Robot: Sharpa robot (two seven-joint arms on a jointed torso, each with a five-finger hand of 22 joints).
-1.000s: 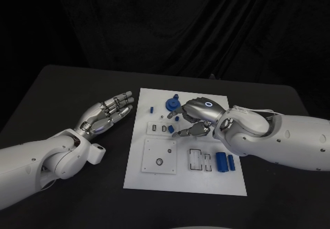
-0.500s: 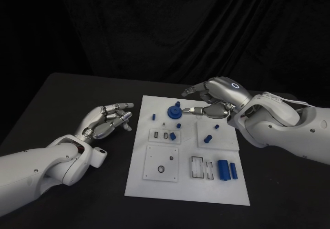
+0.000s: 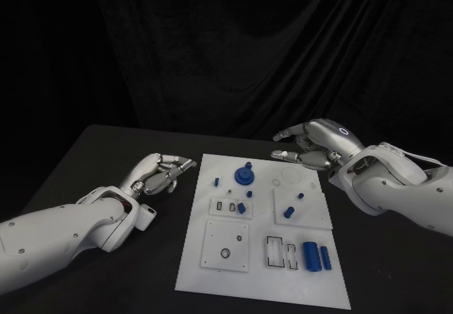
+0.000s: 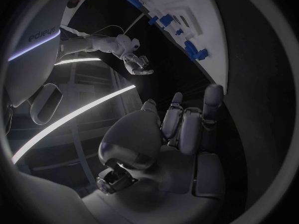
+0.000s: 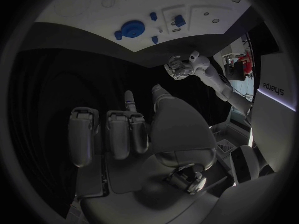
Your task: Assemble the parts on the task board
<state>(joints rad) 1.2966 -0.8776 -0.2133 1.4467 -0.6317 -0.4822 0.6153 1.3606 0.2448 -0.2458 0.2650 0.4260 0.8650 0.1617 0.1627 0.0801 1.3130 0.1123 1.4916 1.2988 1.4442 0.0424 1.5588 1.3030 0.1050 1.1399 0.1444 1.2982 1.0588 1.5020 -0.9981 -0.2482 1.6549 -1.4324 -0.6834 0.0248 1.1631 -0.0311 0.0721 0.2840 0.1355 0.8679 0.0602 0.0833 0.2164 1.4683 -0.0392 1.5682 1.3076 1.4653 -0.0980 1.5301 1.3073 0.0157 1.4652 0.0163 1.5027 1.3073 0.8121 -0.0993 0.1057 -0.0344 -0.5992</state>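
Observation:
The white task board (image 3: 219,245) lies in the middle of the black table. On it are a round blue part (image 3: 245,175) near the far edge, several small blue parts such as one (image 3: 290,211) on the right plate, and two blue cylinders (image 3: 311,255) at the near right. My right hand (image 3: 311,147) hovers above the board's far right corner, fingers apart and curved, with nothing in them. My left hand (image 3: 160,173) sits left of the board with fingers curled in and empty. The right wrist view shows the board (image 5: 93,5) and the round part (image 5: 132,28) beyond my right hand (image 5: 137,134).
Black table (image 3: 113,150) surrounds the board, with a dark curtain behind. Inset plates with slots and holes (image 3: 226,243) lie on the board's near half. The left wrist view shows my left hand (image 4: 174,134), the board's edge (image 4: 187,15) and the right hand (image 4: 134,59).
My right hand has lifted off the board's middle and drawn back to its far right corner. My left hand's fingers have curled in. The camera has shifted.

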